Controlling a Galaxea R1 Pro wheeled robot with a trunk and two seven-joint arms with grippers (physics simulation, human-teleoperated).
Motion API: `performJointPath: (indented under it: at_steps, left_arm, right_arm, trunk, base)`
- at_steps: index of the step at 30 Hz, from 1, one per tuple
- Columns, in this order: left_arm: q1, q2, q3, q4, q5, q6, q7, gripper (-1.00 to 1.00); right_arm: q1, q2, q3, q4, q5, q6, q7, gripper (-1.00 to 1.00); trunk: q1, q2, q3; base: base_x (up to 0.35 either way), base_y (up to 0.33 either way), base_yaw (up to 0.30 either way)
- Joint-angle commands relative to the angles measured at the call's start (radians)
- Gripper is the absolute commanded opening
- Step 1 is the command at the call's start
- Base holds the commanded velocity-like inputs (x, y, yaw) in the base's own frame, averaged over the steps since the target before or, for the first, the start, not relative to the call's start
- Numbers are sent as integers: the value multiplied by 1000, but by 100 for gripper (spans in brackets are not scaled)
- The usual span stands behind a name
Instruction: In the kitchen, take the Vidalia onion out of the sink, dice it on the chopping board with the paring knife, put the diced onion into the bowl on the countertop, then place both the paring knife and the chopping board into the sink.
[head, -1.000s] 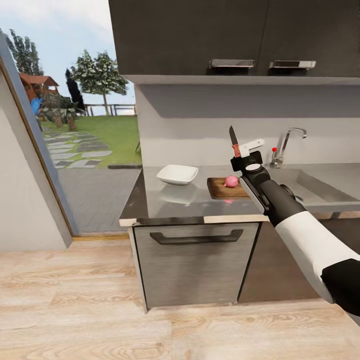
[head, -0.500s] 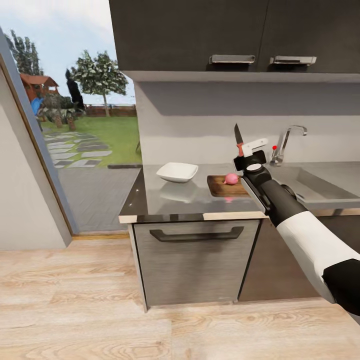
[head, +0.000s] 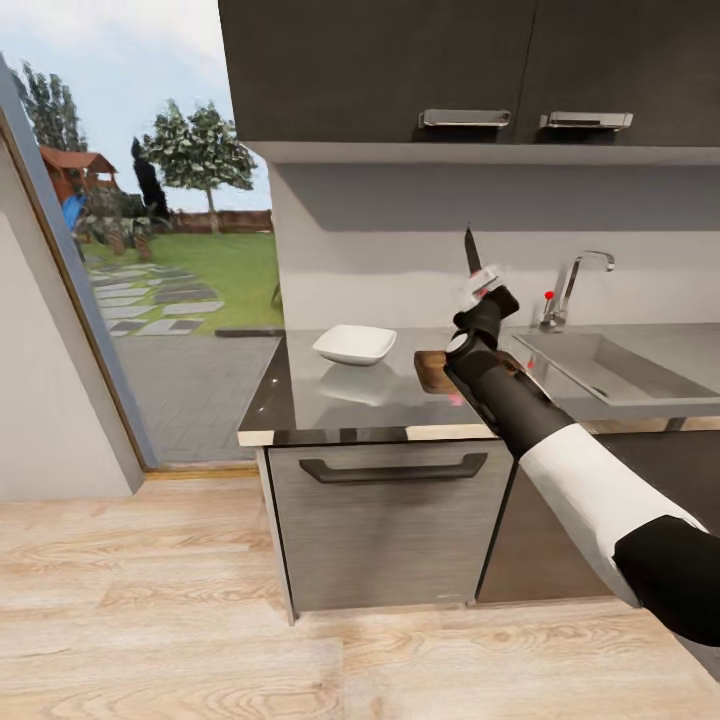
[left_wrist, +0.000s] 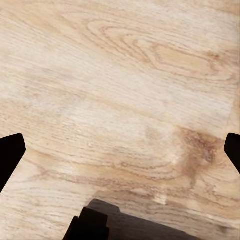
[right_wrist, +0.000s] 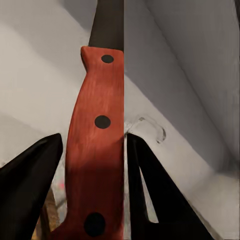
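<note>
My right gripper (head: 483, 291) is shut on the paring knife (head: 471, 252) and holds it above the countertop (head: 340, 400) with its dark blade pointing up. In the right wrist view the red handle (right_wrist: 95, 150) sits between the two dark fingers (right_wrist: 30, 190). The chopping board (head: 430, 371) lies on the counter just behind my right forearm, which covers most of it and hides the onion. The white bowl (head: 354, 346) stands left of the board. The steel sink (head: 600, 366) is to the right. My left gripper (left_wrist: 120, 150) hangs open over the wooden floor.
A chrome tap (head: 575, 285) with a red knob stands behind the sink. Dark wall cabinets (head: 470, 70) hang above the counter. A drawer front with a handle (head: 392, 470) lies below it. An open doorway to a garden (head: 150, 290) is at the left.
My right arm has swung left and its wrist has turned. The knife has risen slightly and the forearm now covers the onion and most of the board.
</note>
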Motion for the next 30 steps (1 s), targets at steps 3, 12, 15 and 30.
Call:
performJointPath:
  at_steps: [3,12,15,30]
  left_arm:
    - [-2,0,1,4,2,-7,1,100]
    - [-2,0,1,4,2,-7,1,100]
    - [-2,0,1,4,2,-7,1,100]
    - [-2,0,1,4,2,-7,1,100]
  right_arm:
    - [-1,12,5,-2,114,39,2,-100]
    - [-1,19,101,7,207,135,26,-100]
    - [-1,14,199,15,208,143,69,-100]
    - [-1,-13,258,28,208,146,288,-100]
  trunk:
    - [0,-1,-1]
    - [0,-1,-1]
    - [0,-1,-1]
    - [0,-1,-1]
  base:
    - [0,0,0]
    - [0,0,0]
    - [0,0,0]
    - [0,0,0]
